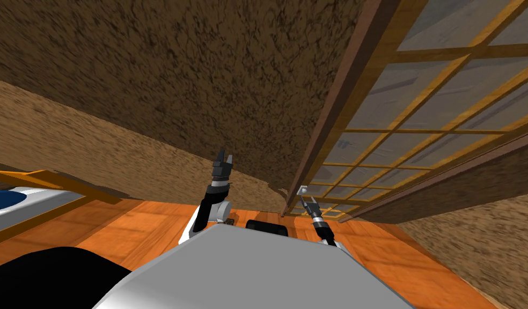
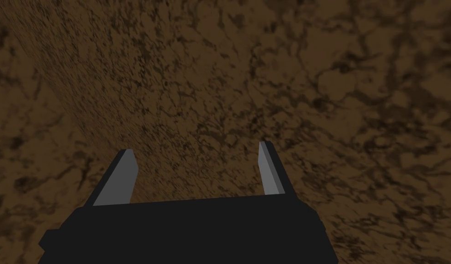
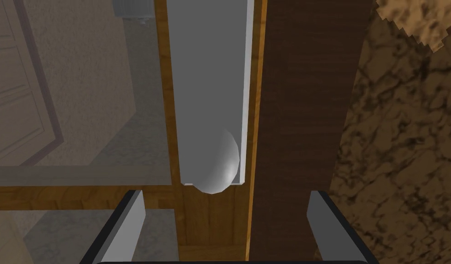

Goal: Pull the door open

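Observation:
The door (image 1: 418, 107) is a wood frame with a grid of glass panes, set in a dark brown jamb (image 1: 332, 107). Its small light grey handle (image 1: 302, 190) sits at the door's edge near the jamb. My right gripper (image 1: 309, 204) is just below the handle, open. In the right wrist view the handle is a long grey plate with a rounded knob (image 3: 217, 169) just ahead of my open right gripper (image 3: 227, 215), between the lines of its fingers and apart from them. My left gripper (image 1: 224, 159) is raised at the brown wall, and in the left wrist view the left gripper (image 2: 197, 172) stands open and empty.
A mottled brown wall (image 1: 177, 80) runs left of the door. The floor (image 1: 123, 225) is orange wood. A wood-framed thing with a white and blue top (image 1: 21, 201) lies at the left. Through the glass I see a beige wall and a panelled door (image 3: 18, 91).

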### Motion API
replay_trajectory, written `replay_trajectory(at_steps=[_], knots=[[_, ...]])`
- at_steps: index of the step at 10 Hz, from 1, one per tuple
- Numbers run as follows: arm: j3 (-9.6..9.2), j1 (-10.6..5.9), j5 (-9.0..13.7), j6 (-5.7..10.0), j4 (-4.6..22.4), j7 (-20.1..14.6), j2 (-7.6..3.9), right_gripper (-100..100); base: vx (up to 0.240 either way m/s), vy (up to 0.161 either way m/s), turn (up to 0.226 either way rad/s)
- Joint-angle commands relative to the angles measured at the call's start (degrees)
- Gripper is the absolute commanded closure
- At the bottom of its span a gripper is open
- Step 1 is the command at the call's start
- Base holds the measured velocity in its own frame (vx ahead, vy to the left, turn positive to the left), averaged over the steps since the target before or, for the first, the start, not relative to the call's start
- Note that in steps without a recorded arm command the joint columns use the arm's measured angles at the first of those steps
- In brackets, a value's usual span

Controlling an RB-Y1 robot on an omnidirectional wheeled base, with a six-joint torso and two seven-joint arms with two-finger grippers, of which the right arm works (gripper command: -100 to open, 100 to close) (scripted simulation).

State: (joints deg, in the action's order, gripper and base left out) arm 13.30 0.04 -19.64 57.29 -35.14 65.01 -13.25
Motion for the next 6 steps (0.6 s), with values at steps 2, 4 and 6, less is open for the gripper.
replay_trajectory(at_steps=[2, 4, 6], knots=[[1.50, 0.33, 1.0, 1.43, 1.6, -0.4, -1.41, -100, 0.180, 0.049, 0.160], [1.73, 0.33, 1.2, 2.19, 2.9, -0.3, -1.61, -100, 0.110, 0.021, 0.033], [1.73, 0.33, 1.2, 2.19, 2.9, -0.3, -1.61, 100, -0.026, -0.009, -0.014]])
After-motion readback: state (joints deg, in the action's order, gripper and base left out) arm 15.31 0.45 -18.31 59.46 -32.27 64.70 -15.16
